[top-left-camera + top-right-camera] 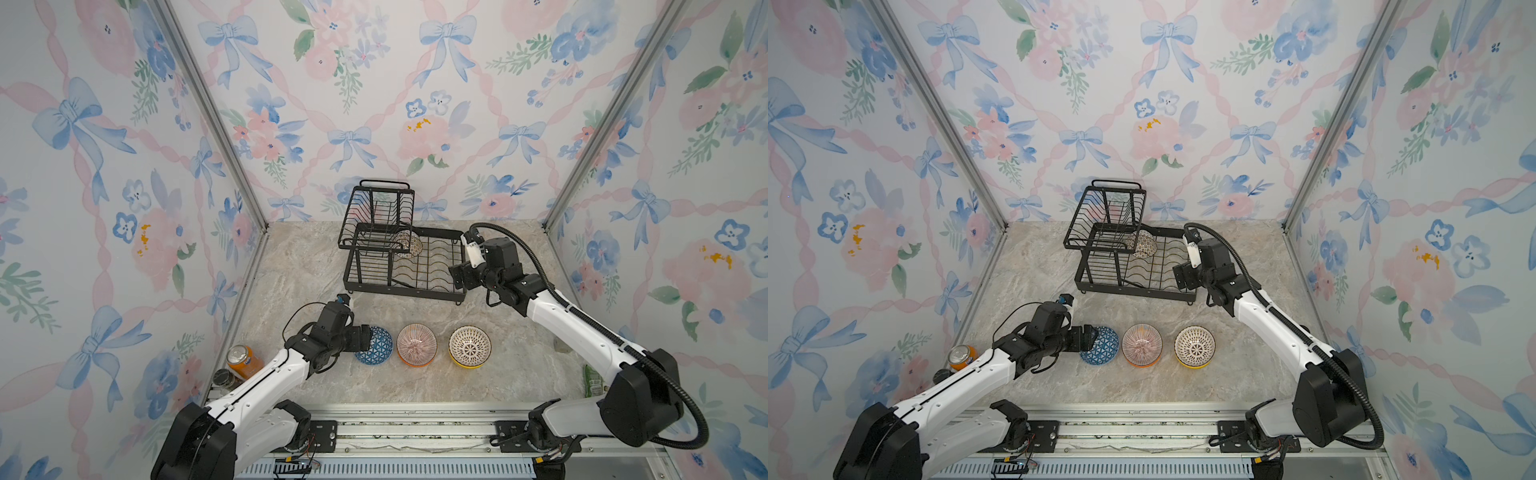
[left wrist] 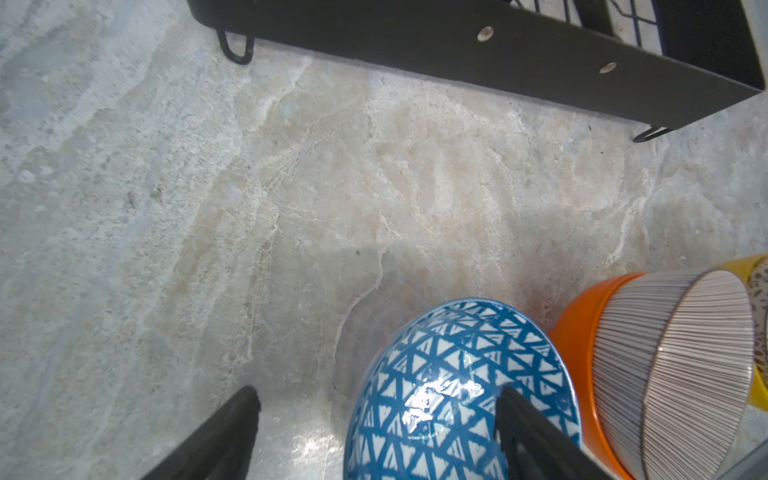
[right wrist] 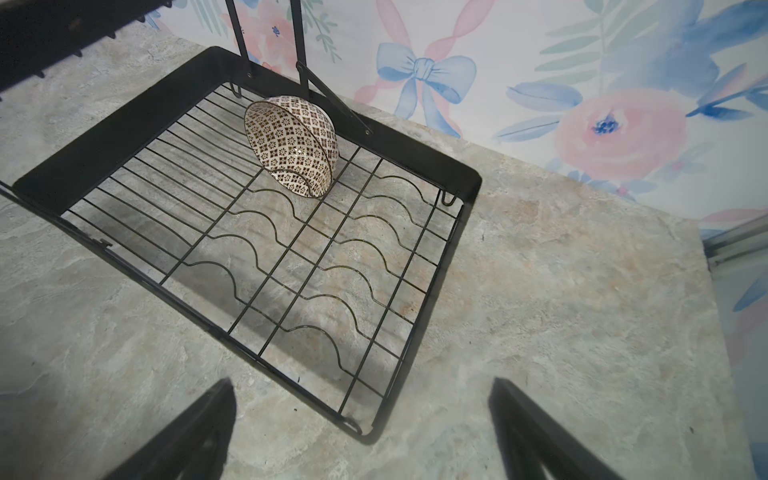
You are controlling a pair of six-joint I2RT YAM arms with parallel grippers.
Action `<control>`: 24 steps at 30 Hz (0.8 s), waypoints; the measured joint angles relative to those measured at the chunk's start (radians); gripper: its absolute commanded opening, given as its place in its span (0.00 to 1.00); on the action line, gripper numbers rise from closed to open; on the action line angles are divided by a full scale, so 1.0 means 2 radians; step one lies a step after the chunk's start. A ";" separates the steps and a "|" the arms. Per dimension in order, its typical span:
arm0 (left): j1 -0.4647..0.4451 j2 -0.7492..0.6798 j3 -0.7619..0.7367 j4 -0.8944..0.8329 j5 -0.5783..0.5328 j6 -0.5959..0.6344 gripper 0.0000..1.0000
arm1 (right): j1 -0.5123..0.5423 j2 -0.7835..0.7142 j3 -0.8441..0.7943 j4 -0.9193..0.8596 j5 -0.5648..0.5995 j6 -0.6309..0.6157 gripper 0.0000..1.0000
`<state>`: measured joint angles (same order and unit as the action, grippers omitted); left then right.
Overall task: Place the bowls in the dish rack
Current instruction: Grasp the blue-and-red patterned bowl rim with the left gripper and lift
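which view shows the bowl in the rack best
Right wrist view: the patterned bowl sits tilted in the dish rack, large, clear. In both top views it is small, partly hidden. Left wrist view misses it.

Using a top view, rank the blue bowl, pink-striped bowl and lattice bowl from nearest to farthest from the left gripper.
1. Blue bowl: right at the left gripper, left end of the row.
2. Pink-striped bowl: middle of the row.
3. Lattice bowl: right end of the row.
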<state>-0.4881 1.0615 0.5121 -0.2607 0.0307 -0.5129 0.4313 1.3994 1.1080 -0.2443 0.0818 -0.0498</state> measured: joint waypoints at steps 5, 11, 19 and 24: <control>0.000 0.032 0.000 0.000 0.004 -0.003 0.76 | -0.001 0.012 0.001 -0.004 -0.013 0.003 0.97; 0.000 0.042 -0.001 0.000 0.013 -0.008 0.60 | -0.003 0.037 0.002 -0.007 -0.021 0.003 0.97; 0.000 0.057 -0.001 0.000 0.021 -0.006 0.43 | -0.003 0.041 0.002 -0.009 -0.023 0.005 0.97; 0.000 0.057 -0.001 0.000 0.024 -0.006 0.32 | -0.003 0.041 0.002 -0.012 -0.023 0.005 0.97</control>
<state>-0.4881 1.1755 0.5102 -0.2607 0.0788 -0.5240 0.4252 1.4807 1.1126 -0.2687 0.0360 -0.0402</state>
